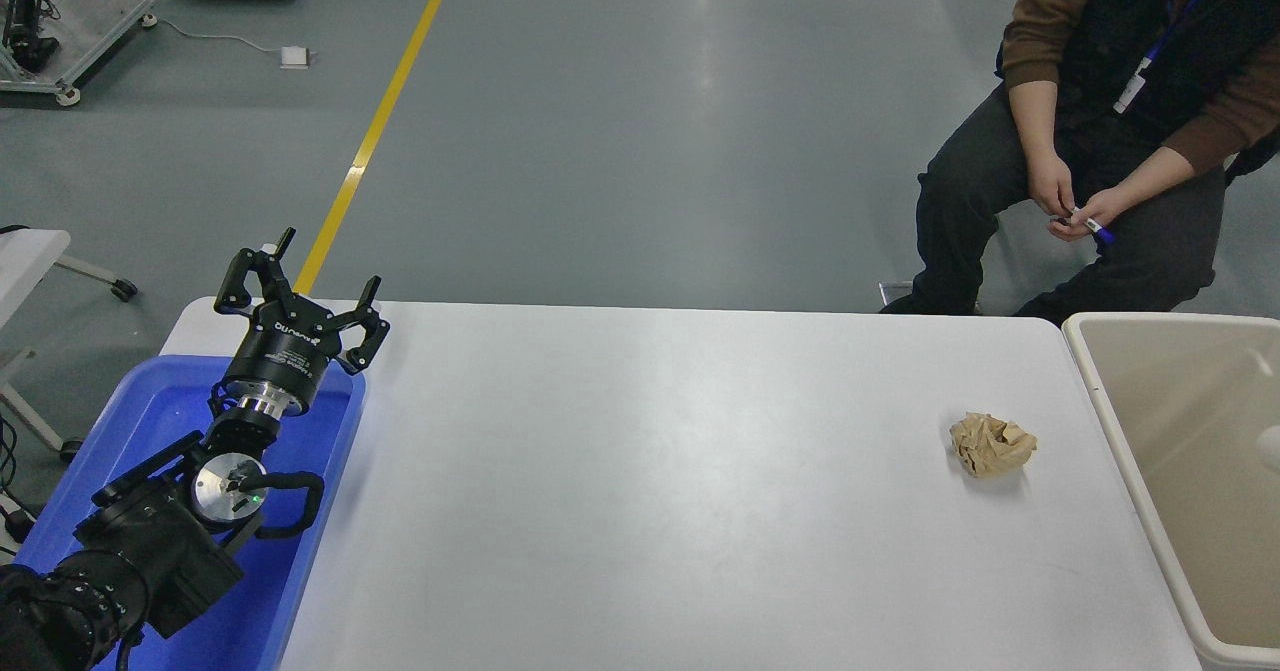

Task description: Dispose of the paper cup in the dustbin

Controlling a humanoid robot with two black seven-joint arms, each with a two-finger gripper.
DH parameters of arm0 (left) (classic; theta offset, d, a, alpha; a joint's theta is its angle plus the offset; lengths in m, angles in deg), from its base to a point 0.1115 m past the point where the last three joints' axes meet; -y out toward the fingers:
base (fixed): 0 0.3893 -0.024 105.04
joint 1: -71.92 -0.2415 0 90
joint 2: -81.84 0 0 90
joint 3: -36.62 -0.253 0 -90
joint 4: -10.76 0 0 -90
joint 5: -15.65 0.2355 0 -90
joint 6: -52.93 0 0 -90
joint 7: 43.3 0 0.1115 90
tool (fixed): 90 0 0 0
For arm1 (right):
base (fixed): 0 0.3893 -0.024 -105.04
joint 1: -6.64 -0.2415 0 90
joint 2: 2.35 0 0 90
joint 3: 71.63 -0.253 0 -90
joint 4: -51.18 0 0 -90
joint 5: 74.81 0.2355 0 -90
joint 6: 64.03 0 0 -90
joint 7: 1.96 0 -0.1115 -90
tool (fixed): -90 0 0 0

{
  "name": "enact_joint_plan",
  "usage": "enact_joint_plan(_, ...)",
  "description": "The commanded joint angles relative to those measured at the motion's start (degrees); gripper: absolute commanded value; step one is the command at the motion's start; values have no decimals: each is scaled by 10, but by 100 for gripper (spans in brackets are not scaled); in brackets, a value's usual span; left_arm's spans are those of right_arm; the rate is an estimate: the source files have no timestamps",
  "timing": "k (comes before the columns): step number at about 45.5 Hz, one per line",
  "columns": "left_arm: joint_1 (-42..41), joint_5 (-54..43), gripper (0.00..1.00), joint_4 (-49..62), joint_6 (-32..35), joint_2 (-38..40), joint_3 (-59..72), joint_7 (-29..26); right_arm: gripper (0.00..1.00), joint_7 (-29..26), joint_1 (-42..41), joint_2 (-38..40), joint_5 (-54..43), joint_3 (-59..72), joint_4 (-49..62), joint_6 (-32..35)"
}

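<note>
The beige dustbin [1168, 320] stands at the table's right end, its thick rim level with the tabletop. A small white rounded shape [1270, 443] shows at the picture's right edge over the bin's inside. It looks like part of the paper cup, but only a sliver is in view. The right arm and its gripper are out of view. My left gripper [300, 291] is parked at the lower left over the blue tray's far end, fingers spread open and empty.
A crumpled brown paper ball [992, 445] lies on the white table [650, 471] near the bin. A blue plastic tray [160, 411] sits under the left arm. A person [1090, 151] sits beyond the table's far right corner, holding a pen.
</note>
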Motion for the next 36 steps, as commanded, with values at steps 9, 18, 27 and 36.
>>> enact_joint_plan(9,0,0,100,-1,0,0,0,0,0,-5,27,-37,1,-39,15,-5)
enact_joint_plan(18,0,0,100,0,0,0,0,0,0,-5,32,-47,1,-40,15,-10)
enact_joint_plan(27,0,0,100,0,0,0,0,0,5,-5,36,-52,1,-40,15,-13)
enact_joint_plan(36,0,0,100,-1,0,0,0,0,87,-4,39,-52,2,-41,16,-18)
